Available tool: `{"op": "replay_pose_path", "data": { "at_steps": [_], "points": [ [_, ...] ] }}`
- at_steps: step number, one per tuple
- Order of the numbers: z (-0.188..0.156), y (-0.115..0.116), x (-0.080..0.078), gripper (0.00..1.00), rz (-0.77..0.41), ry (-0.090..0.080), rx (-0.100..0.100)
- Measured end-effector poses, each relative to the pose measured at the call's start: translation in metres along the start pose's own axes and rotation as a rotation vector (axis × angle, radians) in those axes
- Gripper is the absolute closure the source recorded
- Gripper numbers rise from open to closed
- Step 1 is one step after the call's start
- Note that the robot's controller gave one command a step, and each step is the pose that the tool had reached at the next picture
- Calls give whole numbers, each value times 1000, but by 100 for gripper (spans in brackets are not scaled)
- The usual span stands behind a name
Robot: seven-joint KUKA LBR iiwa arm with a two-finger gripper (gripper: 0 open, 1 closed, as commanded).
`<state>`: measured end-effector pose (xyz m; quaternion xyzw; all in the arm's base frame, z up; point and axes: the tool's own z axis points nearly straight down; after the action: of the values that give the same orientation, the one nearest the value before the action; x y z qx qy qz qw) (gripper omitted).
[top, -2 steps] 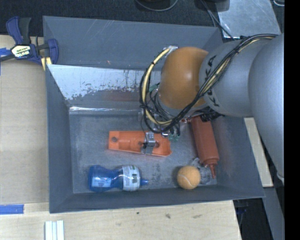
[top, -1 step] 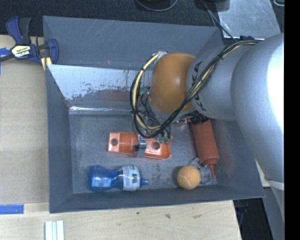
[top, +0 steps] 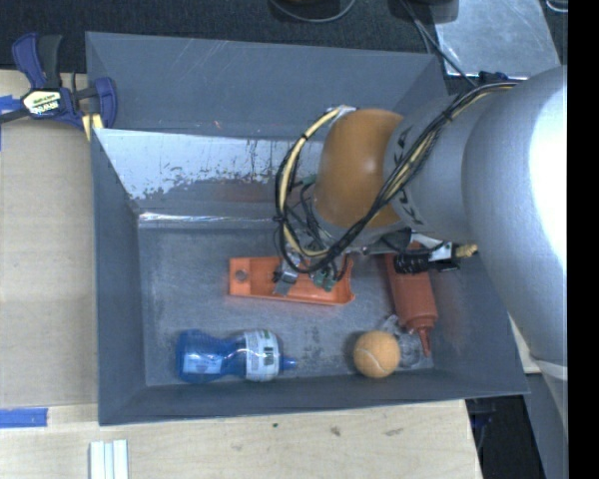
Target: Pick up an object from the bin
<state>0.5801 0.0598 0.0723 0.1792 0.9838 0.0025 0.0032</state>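
My gripper (top: 304, 279) is low in the middle of the bin, right over the right half of a flat orange block (top: 252, 276) that lies on the floor there. Cables and the wrist hide most of the gripper and where it meets the block. Just to its right lies a reddish-brown bottle (top: 413, 300) with a reddish-brown nozzle, pointing towards the front. An orange ball (top: 376, 354) rests near the front wall, to the gripper's front right.
A crumpled blue plastic bottle (top: 225, 355) with a white label lies along the front wall at the left. The arm and its orange cover fill the bin's back right. Bare floor shows at the left and back left.
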Motion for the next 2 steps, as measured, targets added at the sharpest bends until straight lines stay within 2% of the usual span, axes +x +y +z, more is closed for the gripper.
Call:
{"op": "replay_pose_path", "data": {
  "at_steps": [2],
  "points": [
    [-6, -1, 2, 100, -1, 3, 2]
  ]
}}
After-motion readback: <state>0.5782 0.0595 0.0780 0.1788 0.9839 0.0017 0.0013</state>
